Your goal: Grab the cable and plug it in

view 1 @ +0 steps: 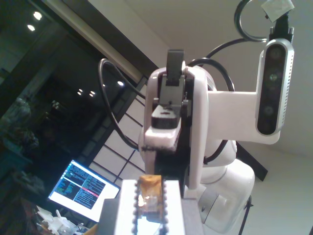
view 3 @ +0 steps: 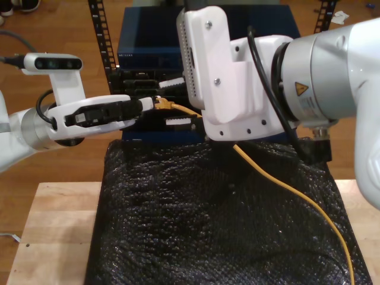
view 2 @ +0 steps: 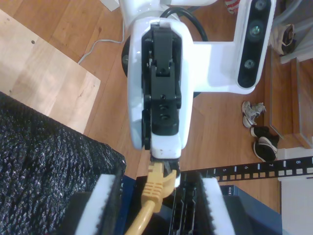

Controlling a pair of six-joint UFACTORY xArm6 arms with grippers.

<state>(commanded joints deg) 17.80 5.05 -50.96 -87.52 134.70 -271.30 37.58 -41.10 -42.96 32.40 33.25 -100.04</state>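
The cable is thin and yellow-orange. It runs from the exterior view's lower right, over the black padding, up to its plug in front of the rack gear. My first gripper comes in from the exterior view's left and is shut on the plug end. My second gripper is on the big arm at the exterior view's right. It stands open with its white fingers well apart, and the cable's yellow boot lies in the gap without touching them. The first gripper's tip faces the second wrist camera.
Blue and black rack equipment with perforated rails stands just behind the plug. Black bubble padding covers a pale wooden table. A lit laptop is in the background, and shoes lie on the floor.
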